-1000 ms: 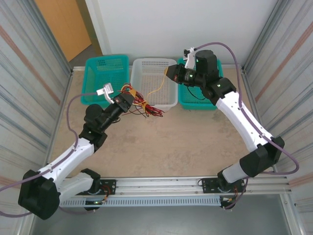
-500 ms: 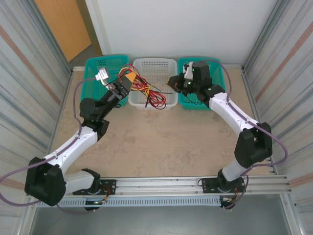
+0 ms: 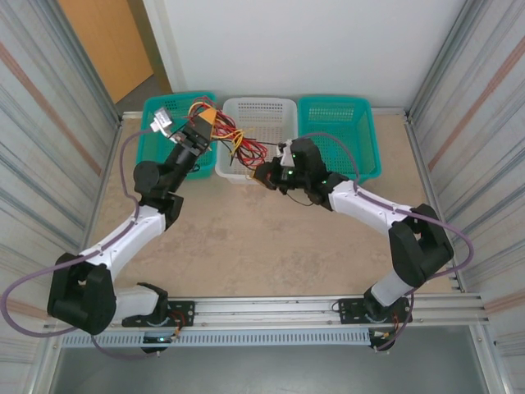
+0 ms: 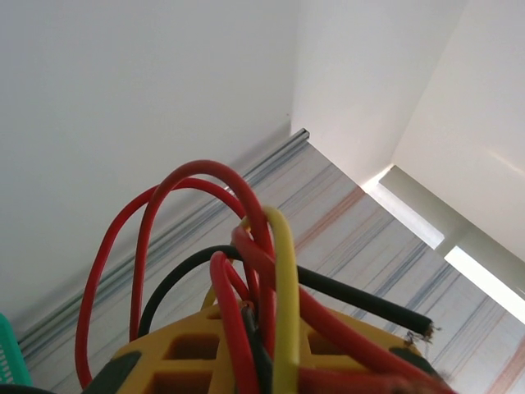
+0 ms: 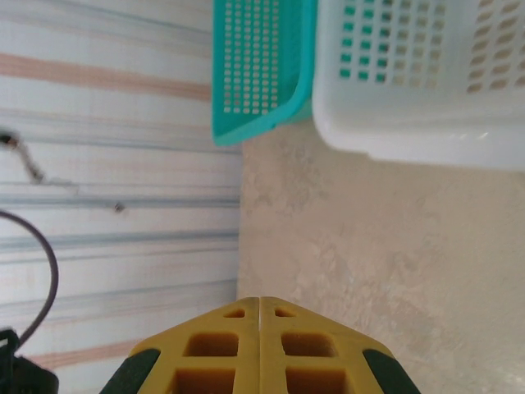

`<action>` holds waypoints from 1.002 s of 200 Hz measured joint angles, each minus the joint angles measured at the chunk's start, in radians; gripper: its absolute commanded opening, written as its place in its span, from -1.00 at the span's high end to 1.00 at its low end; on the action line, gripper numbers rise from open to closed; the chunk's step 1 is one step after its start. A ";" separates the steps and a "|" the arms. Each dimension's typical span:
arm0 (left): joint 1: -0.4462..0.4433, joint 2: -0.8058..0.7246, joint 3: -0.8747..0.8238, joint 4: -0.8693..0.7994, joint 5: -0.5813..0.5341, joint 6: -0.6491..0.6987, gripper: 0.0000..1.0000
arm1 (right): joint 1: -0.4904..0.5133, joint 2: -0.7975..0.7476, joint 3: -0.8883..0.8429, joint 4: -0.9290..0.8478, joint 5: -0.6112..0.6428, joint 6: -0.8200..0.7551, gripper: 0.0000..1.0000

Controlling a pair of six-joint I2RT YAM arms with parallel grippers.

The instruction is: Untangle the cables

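Note:
The cables (image 3: 235, 139) form a tangled bunch of red, yellow and black wires. My left gripper (image 3: 207, 123) holds them up in the air, over the gap between the left teal basket (image 3: 162, 111) and the white basket (image 3: 275, 111). In the left wrist view the cables (image 4: 246, 246) loop out from between the yellow fingers (image 4: 189, 349) of the left gripper (image 4: 262, 328), which is shut on them. My right gripper (image 3: 264, 176) sits low over the table in front of the white basket. Its yellow fingers (image 5: 213, 345) press together at the tips of the right gripper (image 5: 260, 300) with nothing between them.
A second teal basket (image 3: 349, 123) stands at the back right. The right wrist view shows the corner of the left teal basket (image 5: 262, 74), the white basket's wall (image 5: 410, 98) and the striped side wall (image 5: 115, 164). Bare tan table (image 3: 271, 246) lies in front.
My left gripper has lifted the bunch up and back toward the baskets. My right arm has come away from the right teal basket and dropped down in front of the white basket.

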 measured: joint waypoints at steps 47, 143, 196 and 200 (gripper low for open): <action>0.010 -0.043 -0.008 -0.064 -0.121 0.059 1.00 | 0.093 -0.006 0.000 0.036 0.020 0.014 1.00; 0.083 -0.064 -0.026 -0.123 -0.233 0.206 1.00 | 0.204 -0.184 -0.053 -0.063 0.125 -0.064 1.00; 0.063 -0.059 -0.008 -0.225 -0.261 0.378 1.00 | 0.262 -0.299 -0.035 -0.204 0.203 -0.162 1.00; 0.061 -0.059 -0.008 -0.231 -0.266 0.387 1.00 | 0.262 -0.307 -0.024 -0.222 0.204 -0.174 1.00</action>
